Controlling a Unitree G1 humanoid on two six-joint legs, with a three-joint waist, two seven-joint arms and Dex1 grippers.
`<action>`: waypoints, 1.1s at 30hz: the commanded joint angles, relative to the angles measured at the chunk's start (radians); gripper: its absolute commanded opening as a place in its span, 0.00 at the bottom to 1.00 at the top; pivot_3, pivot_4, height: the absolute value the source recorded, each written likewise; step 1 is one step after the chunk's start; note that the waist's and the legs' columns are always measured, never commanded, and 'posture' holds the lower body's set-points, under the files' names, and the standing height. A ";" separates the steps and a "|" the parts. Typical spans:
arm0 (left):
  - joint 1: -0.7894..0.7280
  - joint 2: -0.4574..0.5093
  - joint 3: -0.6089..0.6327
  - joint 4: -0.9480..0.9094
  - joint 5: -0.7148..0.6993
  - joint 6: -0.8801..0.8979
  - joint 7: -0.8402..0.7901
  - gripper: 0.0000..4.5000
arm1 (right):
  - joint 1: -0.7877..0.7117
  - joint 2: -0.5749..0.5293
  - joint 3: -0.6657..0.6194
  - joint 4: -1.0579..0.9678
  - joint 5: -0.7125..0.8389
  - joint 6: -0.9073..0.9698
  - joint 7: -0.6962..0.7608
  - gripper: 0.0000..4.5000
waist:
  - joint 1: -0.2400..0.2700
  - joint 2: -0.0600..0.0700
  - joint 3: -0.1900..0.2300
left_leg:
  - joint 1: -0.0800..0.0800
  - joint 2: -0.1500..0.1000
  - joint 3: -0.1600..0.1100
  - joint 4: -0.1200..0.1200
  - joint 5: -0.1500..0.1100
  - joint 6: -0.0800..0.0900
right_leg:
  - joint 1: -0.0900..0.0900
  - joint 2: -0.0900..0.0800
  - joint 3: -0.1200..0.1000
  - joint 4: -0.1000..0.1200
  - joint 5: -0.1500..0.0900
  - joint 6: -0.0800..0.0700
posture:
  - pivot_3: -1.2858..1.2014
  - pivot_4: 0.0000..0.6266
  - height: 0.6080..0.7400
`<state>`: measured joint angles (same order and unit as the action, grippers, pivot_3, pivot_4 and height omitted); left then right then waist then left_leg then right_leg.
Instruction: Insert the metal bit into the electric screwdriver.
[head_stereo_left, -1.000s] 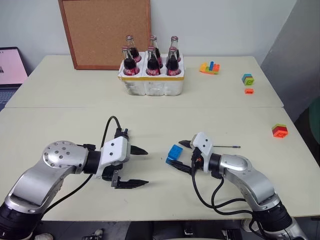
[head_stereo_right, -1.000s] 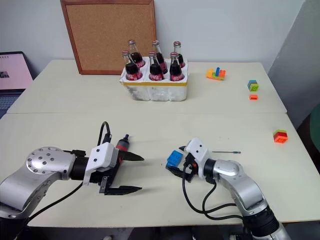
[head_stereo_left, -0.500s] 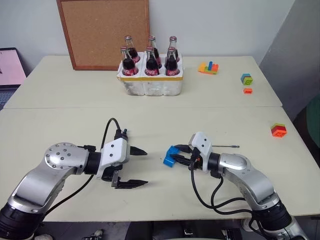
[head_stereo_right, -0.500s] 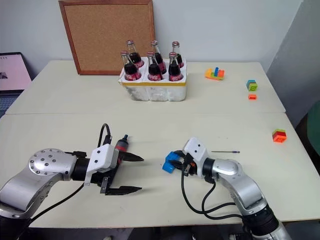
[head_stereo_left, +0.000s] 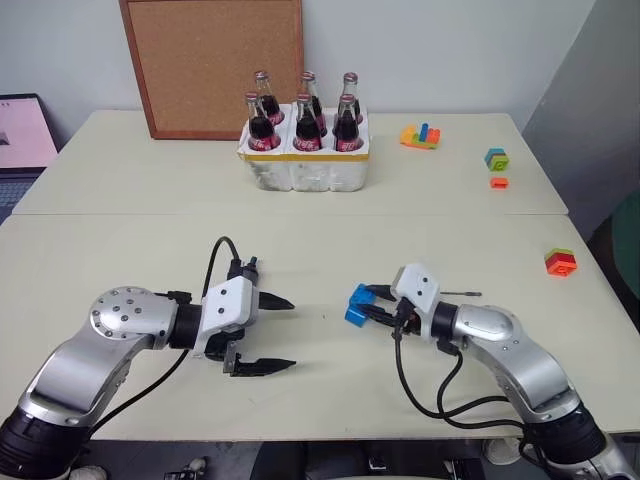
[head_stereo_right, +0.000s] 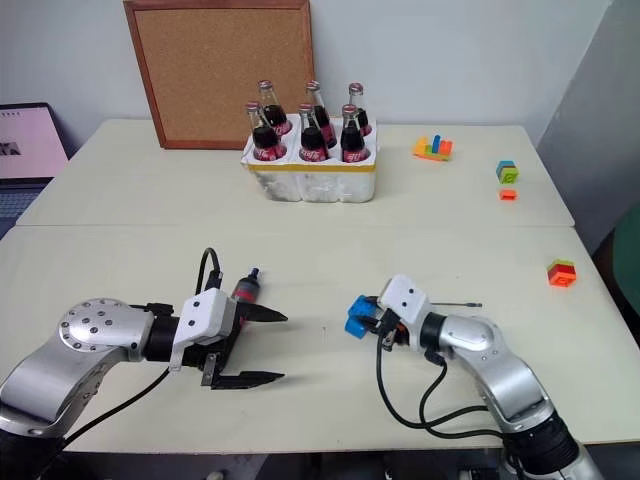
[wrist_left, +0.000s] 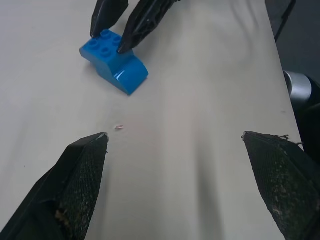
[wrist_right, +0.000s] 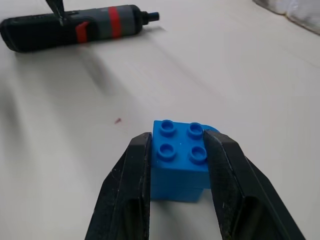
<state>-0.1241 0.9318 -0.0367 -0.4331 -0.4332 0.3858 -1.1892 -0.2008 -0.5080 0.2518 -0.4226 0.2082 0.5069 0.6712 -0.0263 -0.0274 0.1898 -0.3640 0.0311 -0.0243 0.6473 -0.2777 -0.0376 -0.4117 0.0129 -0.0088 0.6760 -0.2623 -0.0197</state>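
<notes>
The right gripper (wrist_right: 176, 150) is clamped on a blue toy brick (wrist_right: 180, 157), one black finger pressed against each side of it, near the middle of the front table (head_stereo_left: 120, 260). In the left wrist view the brick (wrist_left: 114, 60) looks to be touching the tabletop, though whether it rests there or is slightly raised cannot be told. The metal bit (head_stereo_left: 458, 293) lies flat on the table just behind the right wrist, a thin dark rod pointing toward the right edge, touched by neither gripper. The electric screwdriver (wrist_right: 75, 27) lies on its side on the table beside the left gripper (head_stereo_left: 285, 334); in the right eye view its red-banded end (head_stereo_right: 247, 285) pokes out behind the white wrist housing. The left gripper hangs over the table with its two fingers spread wide apart and holds nothing. It faces the brick across a bare stretch of table. On the far table stand a white crate of six bottles (head_stereo_left: 305, 150), a cork board (head_stereo_left: 212, 62) leaning against the wall, and several small colored blocks (head_stereo_left: 419, 135).
</notes>
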 joint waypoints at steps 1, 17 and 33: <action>-0.039 -0.027 0.001 -0.021 -0.020 0.005 0.017 1.00 | 0.016 -0.026 -0.069 -0.075 0.011 -0.027 -0.003 0.27 | 0.000 0.000 0.000 | 0.000 0.000 0.000 0.000 0.000 0.000 | 0.000 0.000 0.000 0.000 0.000 0.000 | 0.52 0.24 1.00; -0.404 -0.337 -0.277 0.115 -0.021 0.020 -0.056 1.00 | 0.407 0.015 -0.740 -0.242 0.098 0.114 -0.220 0.27 | 0.021 -0.001 -0.001 | -0.001 -0.003 0.002 0.001 0.000 0.000 | 0.002 0.001 0.002 0.000 0.000 0.001 | 0.52 0.24 1.00; -0.510 -0.468 -0.351 0.238 0.041 -0.066 -0.121 1.00 | 0.467 0.094 -0.843 -0.088 0.082 0.053 -0.342 0.27 | -0.003 0.004 -0.003 | 0.001 -0.003 0.001 0.001 0.000 0.000 | 0.004 0.003 0.003 0.003 0.000 0.000 | 0.52 0.24 1.00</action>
<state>-0.6142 0.4731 -0.3884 -0.1865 -0.3942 0.3381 -1.3092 0.2672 -0.4138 -0.5666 -0.4970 0.2935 0.5820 0.3459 -0.0292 -0.0237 0.1867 -0.3634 0.0283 -0.0227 0.6482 -0.2775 -0.0376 -0.4082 0.0155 -0.0062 0.6790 -0.2626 -0.0193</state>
